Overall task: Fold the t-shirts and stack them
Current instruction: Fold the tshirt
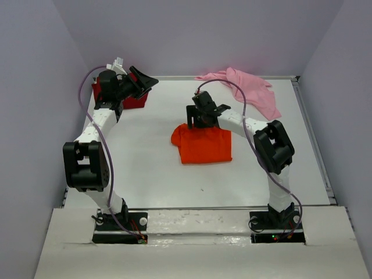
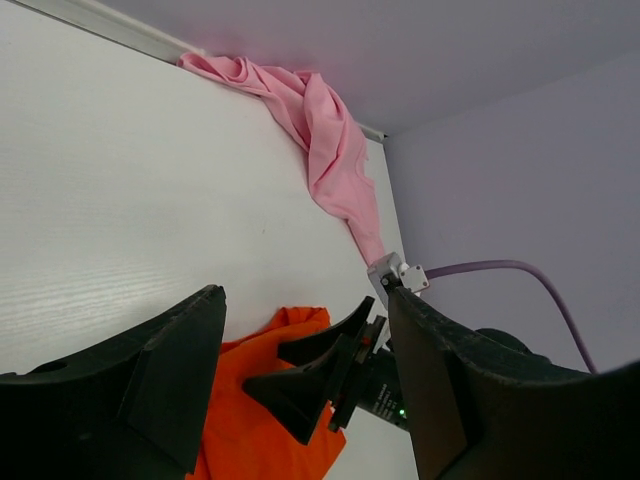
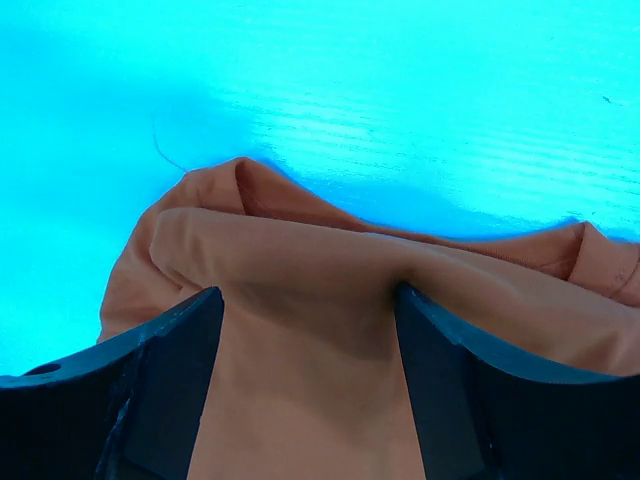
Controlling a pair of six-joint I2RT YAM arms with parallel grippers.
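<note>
Folding looks only partly done on orange t-shirt [image 1: 203, 145]; dark red t-shirt [image 1: 136, 103], left of it, half hidden, possibly folded; pink t-shirt [image 1: 250, 87] beyond lies crumpled. Left gripper [image 1: 146, 78], right gripper [image 3: 310, 400]: wide apart, empty.

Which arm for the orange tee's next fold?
Probably right. The right gripper hangs open over the orange tee at its far edge, cloth between its fingers. The left gripper, also open, is off by the dark red tee in the far-left corner.
</note>
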